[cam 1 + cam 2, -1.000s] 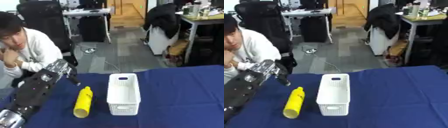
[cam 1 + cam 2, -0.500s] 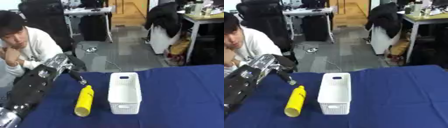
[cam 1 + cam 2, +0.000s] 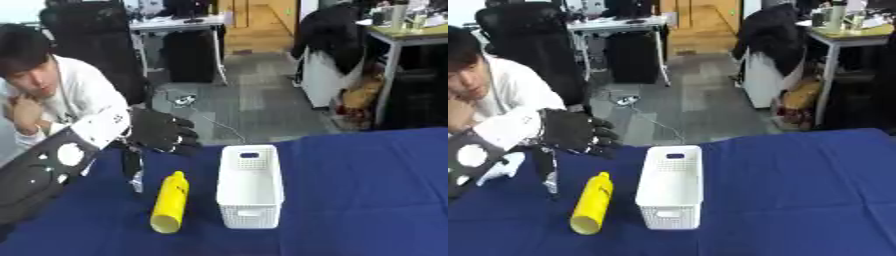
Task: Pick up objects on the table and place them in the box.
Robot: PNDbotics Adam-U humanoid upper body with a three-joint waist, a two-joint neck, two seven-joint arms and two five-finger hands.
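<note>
The left hand (image 3: 162,132) is held in the air above the far left part of the blue table (image 3: 367,190), its dark fingers spread open and stretched to the right and nothing seen inside them. It is carried on a black forearm that enters from the lower left. The thumb is spread away from the fingers. The right hand is not shown in either view.

The yellow bottle (image 3: 170,202) is laid on its side on the cloth, its capped end pointed away from the robot and its open-looking base turned toward the near edge. It is set just beside the white box (image 3: 249,186), on the box's left, roughly parallel to it and not touching it. The box is seen to stand upright with nothing inside. The thin dark upright shape seen near the bottle's cap is the left hand's own thumb.

The step in hand is judged to be the reach for the bottle, with the task barely begun. For a clean pick, the fingers would best be kept open for the descent and the hand lowered over the bottle's middle, so that the round body is wrapped across its width rather than pushed along the cloth. Rolling toward the box is to be guarded against.
</note>
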